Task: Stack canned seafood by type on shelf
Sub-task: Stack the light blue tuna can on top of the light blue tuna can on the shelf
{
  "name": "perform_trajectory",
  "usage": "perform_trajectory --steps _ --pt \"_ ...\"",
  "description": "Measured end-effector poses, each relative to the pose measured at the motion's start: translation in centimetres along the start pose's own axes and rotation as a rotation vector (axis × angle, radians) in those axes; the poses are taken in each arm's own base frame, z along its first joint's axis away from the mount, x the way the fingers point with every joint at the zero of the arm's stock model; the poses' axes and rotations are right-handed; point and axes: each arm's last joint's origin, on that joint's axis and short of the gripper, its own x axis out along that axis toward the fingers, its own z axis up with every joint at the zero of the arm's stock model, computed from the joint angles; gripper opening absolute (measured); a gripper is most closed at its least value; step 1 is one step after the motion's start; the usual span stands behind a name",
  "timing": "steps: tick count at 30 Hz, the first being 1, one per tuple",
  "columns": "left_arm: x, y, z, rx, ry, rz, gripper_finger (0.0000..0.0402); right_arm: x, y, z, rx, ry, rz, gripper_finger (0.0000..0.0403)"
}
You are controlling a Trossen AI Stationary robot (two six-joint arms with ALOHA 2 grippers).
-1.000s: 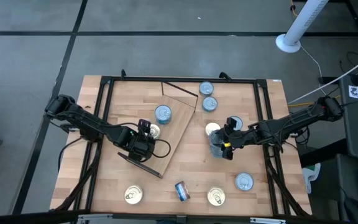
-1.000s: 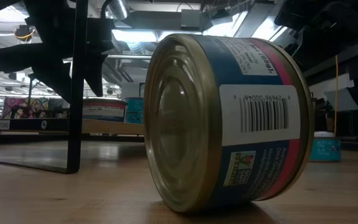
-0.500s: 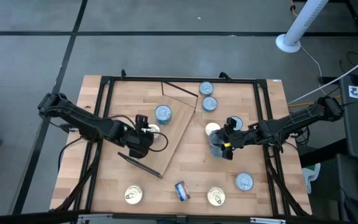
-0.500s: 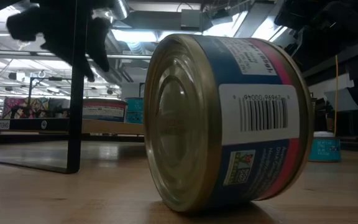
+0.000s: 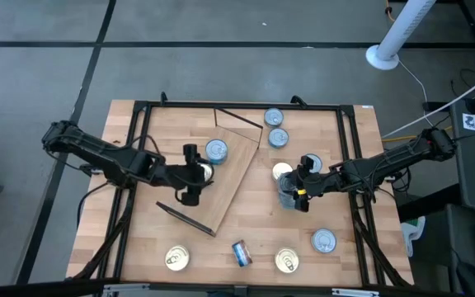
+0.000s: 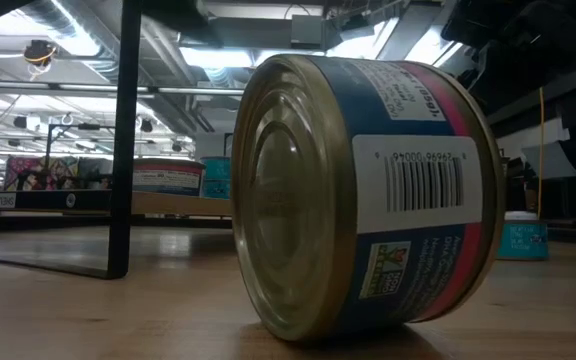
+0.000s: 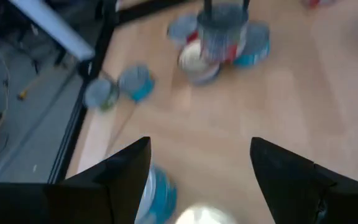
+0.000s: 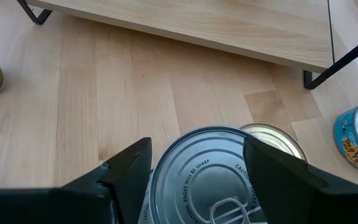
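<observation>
My right gripper (image 5: 293,195) (image 8: 196,143) is shut on a silver-topped tin with a pull tab (image 8: 211,180), right of the shelf (image 5: 225,177), a tilted plywood board on dark bars. A gold-lidded tin (image 5: 281,172) stands just behind that tin. My left gripper (image 5: 196,175) (image 7: 199,142) hovers open over the shelf, beside a silver-topped blue tin (image 5: 215,150) and a gold-lidded tin (image 5: 205,172) that stand on the board. A blue-red tin (image 5: 241,252) (image 6: 368,190) lies on its side near the table's near edge. My right gripper pinches the silver-topped tin by its side wall (image 8: 157,177), one finger (image 8: 126,171) on each side, coming from above. The tin stays upright, lid up. Whether it is lifted clear of the table I cannot tell.
Two silver-topped tins (image 5: 272,118) (image 5: 278,137) stand near the far edge. Another silver-topped tin (image 5: 323,241) and two gold-lidded ones (image 5: 176,258) (image 5: 285,261) stand near the near edge. A black frame (image 5: 143,106) borders the tabletop.
My left gripper has risen from the shelf's near left part, out of the low view, and moved toward the far edge to the two tins on the board. The right gripper and its tin have kept still.
</observation>
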Motion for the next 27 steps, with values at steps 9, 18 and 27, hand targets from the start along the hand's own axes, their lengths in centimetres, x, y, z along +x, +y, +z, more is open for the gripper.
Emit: perform_trajectory --steps 9,18,27 --pt "-0.3 0.1 2.4 -0.083 -0.234 -0.034 0.0271 0.0 0.0 0.0 0.000 0.000 0.000 0.0252" --pt "-0.5 0.1 3.3 -0.199 -0.320 -0.114 0.0271 0.0 0.1 0.2 0.011 -0.023 0.008 0.0252" --pt "-2.5 1.4 3.2 -0.235 -0.353 -0.104 0.0271 -0.4 1.1 2.3 0.132 -0.191 0.216 0.0252"
